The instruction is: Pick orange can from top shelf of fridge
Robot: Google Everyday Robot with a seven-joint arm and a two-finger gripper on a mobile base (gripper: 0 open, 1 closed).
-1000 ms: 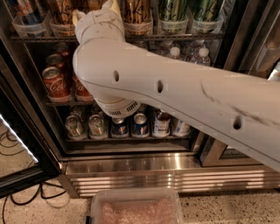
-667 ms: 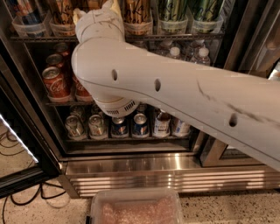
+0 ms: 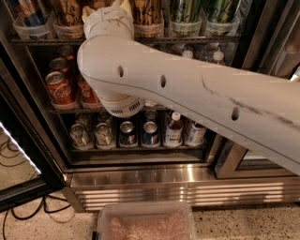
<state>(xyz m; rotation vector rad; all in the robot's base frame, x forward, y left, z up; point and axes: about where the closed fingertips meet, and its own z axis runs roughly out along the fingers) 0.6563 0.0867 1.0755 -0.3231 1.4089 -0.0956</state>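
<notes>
— Where's the big white smooth-shelled arm (image 3: 197, 93)?
— It crosses from the right edge up toward the left, bending at a rounded elbow joint (image 3: 119, 101) (ribbed underneath).
— And the pale cream gripper (image 3: 107, 6)?
— At the top edge, just above the white wrist (image 3: 108, 26), pointing away from the camera.

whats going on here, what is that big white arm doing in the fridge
A robot's thick white arm reaches into the big stainless steel drinks fridge. Its gripper is up at the thin dark wire top shelf, among the tall coppery orange cans in clear plastic trays, beside tall green cans. Whether it holds a can cannot be seen.
</notes>
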